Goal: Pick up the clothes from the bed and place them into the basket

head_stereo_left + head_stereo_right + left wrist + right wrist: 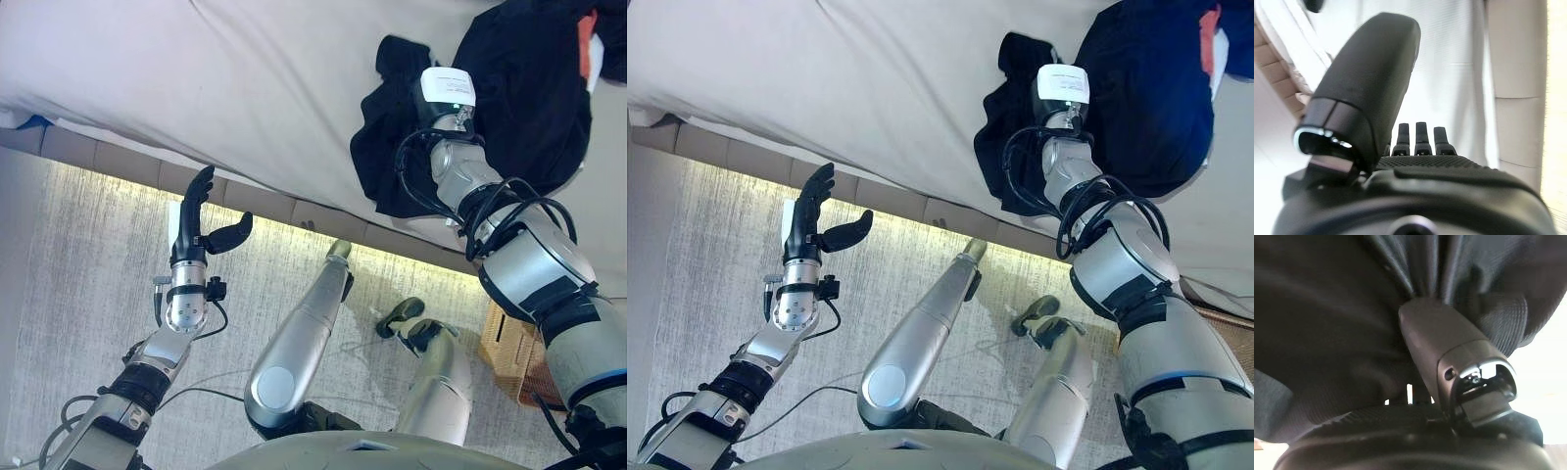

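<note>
You see one dark garment [392,147] on the bed [245,88], pinched by your right robot hand [1449,347]; left robot hand [201,220] relaxed, holding nothing; one basket [509,348].

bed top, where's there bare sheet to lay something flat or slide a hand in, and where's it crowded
The bed is bare from its near edge to the far side, everywhere left of the dark clothes; the open left hand hangs off the edge over the rug. Crowded on the right: the clothes are heaped there with the right hand pinching them. The wicker basket sits below.

Left robot hand [199,231] raised, fingers straight; right robot hand [1449,352] pinches dark cloth.
</note>
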